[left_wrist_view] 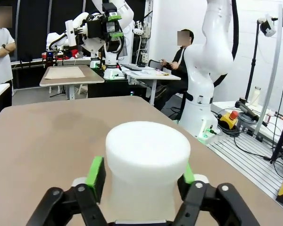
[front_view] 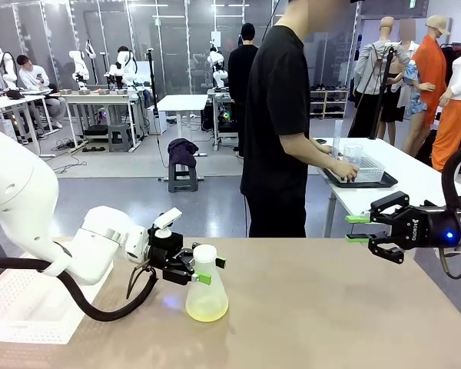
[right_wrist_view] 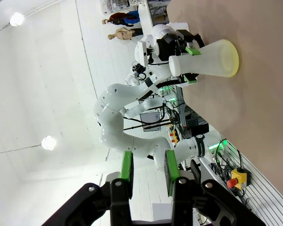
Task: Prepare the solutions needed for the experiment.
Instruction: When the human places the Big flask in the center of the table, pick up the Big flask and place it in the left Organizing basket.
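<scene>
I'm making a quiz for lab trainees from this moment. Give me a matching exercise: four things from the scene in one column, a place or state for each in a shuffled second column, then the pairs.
1. left gripper
2. right gripper
3. flask
4. person's hand

A. in the air above the table, holding nothing
B. at a tray on the far white table
C. around the flask's neck
D. standing on the brown table, yellow-green liquid in its base

Pairs: 1-C, 2-A, 3-D, 4-B

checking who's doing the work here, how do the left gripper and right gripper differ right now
The left gripper sits low over the table, its green pads around the neck of the conical flask; the right gripper hangs in the air, holding nothing. The left points toward the robot's right, the right toward its left. Both are black with green pads.
</scene>
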You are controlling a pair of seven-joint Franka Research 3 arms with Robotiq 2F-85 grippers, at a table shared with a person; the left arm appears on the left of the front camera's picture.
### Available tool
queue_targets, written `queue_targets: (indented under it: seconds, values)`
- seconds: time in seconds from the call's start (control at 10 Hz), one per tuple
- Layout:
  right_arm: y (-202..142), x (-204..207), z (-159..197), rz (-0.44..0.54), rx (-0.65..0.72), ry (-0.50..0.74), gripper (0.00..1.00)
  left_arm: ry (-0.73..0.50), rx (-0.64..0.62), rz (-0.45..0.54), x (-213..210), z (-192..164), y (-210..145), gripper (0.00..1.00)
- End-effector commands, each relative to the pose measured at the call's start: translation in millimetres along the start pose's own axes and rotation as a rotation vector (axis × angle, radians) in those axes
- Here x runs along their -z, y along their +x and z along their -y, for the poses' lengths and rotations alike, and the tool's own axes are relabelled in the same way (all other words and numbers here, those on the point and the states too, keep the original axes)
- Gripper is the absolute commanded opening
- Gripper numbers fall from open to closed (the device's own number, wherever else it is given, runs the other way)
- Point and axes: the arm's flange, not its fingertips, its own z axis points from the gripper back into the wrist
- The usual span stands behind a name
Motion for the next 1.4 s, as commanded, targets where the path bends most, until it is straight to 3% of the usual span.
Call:
queue_targets:
  seconds: [0.0,0.3,0.4,0.5,0.6,0.9,1.3]
  values:
    - [-0.4,0.3,-0.3,-0.002,-0.001,0.004,0.36,0.006,-0.028,0.042,-2.9,-9.1,4.4,0.61]
    - [-0.4,0.3,-0.3,-0.002,-0.001,0.004,0.36,0.012,-0.057,0.032,-2.9,-13.3,2.0,0.31]
    - [-0.4,0.3,-0.3,-0.002,-0.001,0.004,0.36,0.007,-0.064,0.036,-1.6,-13.8,0.5,0.27]
    - [-0.4,0.3,-0.3,-0.002,-0.001,0.004,0.36,0.009,-0.067,0.035,0.0,-14.7,0.4,0.30]
    - [-0.4,0.3,-0.3,-0.002,-0.001,0.004,0.36,0.018,-0.083,0.022,1.1,-14.1,1.7,0.09]
    - [-0.4,0.3,-0.3,-0.002,-0.001,0.004,0.36,0.044,-0.138,-0.001,3.4,-3.7,25.6,0.11]
    - [-0.4,0.3,-0.3,-0.002,-0.001,0.004,0.36,0.072,-0.068,-0.036,-16.8,22.7,82.5,0.11]
